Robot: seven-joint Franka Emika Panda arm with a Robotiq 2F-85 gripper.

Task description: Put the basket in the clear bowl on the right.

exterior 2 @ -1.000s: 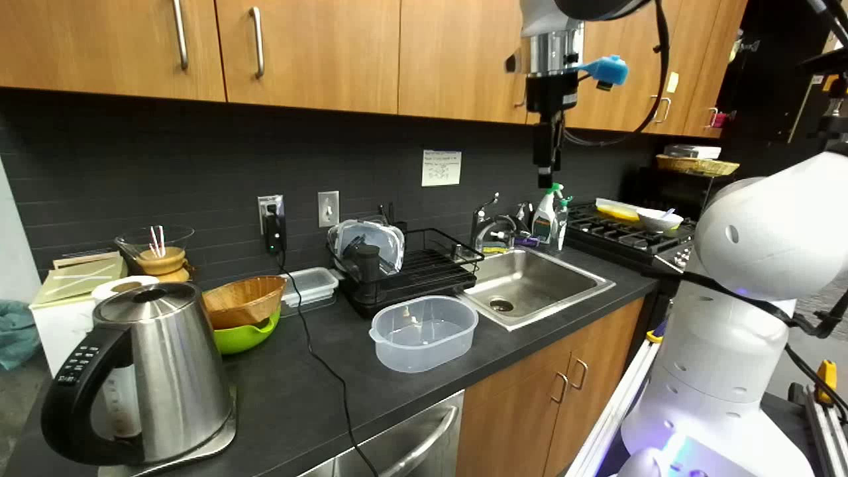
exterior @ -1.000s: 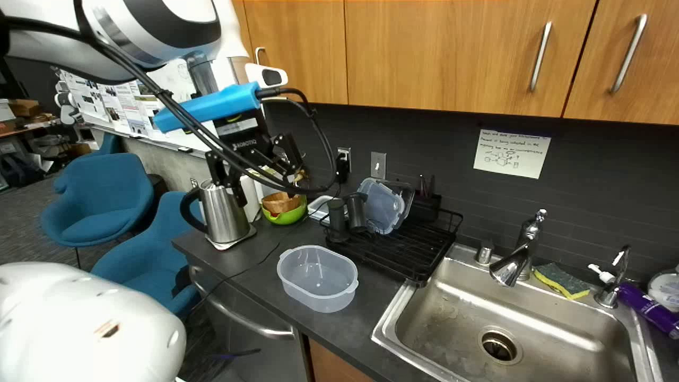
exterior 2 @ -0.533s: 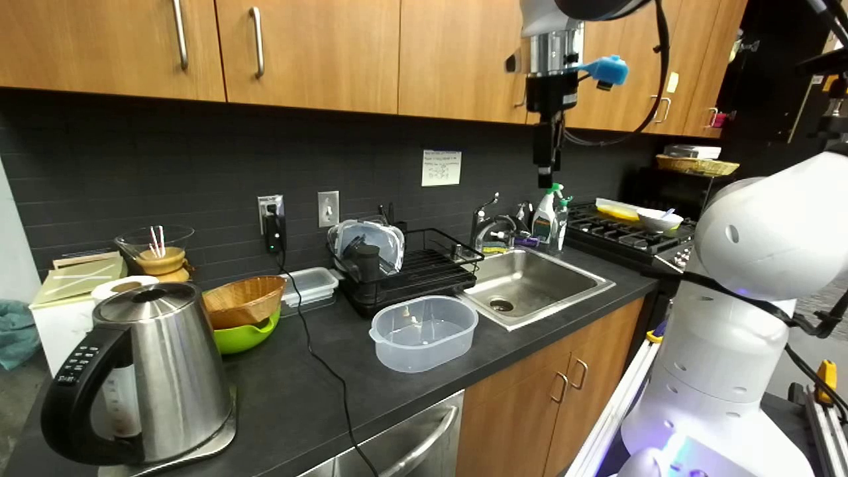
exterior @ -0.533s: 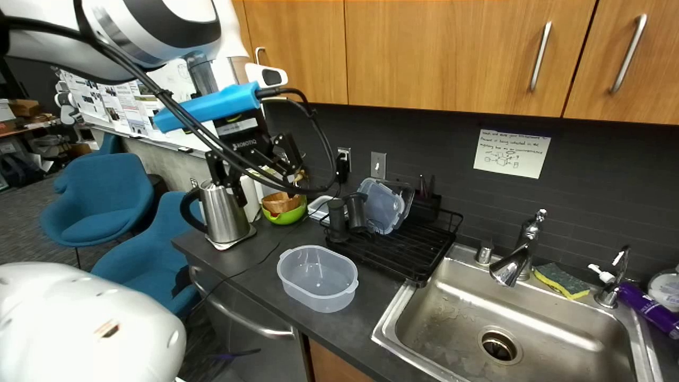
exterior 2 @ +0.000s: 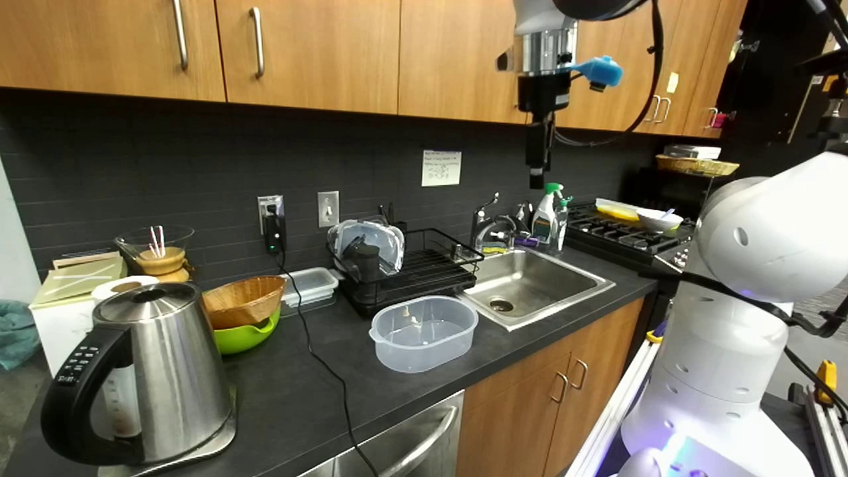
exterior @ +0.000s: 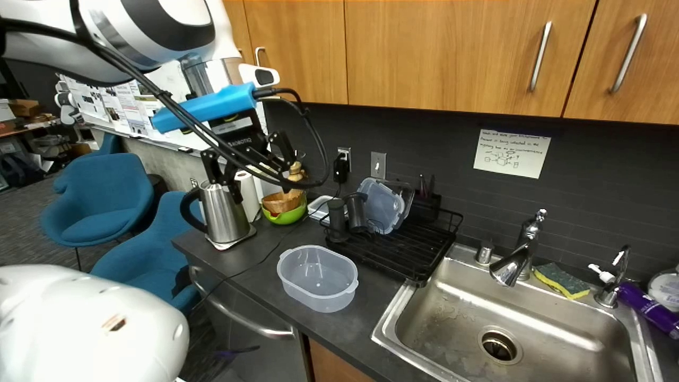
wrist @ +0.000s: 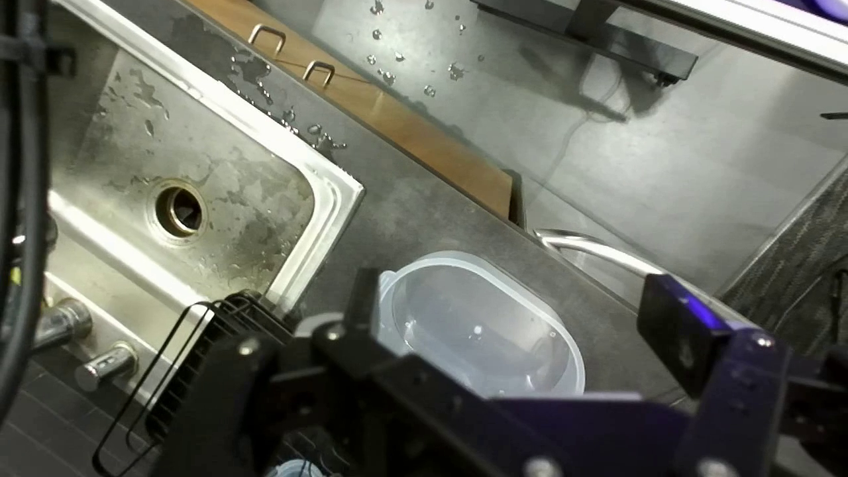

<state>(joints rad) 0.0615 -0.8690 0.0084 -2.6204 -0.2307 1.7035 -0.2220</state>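
We see a brown basket tilted in a green bowl, a clear bowl on the desk; our hand, spread wide, shifts slightly.

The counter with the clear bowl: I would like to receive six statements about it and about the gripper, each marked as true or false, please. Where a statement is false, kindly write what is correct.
1. The brown basket rests on the green bowl. True.
2. The clear bowl holds the brown basket. False: the basket is at the green bowl.
3. The gripper is fully closed. False: in the wrist view its jaws stand apart.
4. The clear bowl stands between the kettle and the sink. True.
5. The sponge lies at the bottom of the sink. False: it lies up beside the faucet.
6. The dish rack stands next to the sink. True.
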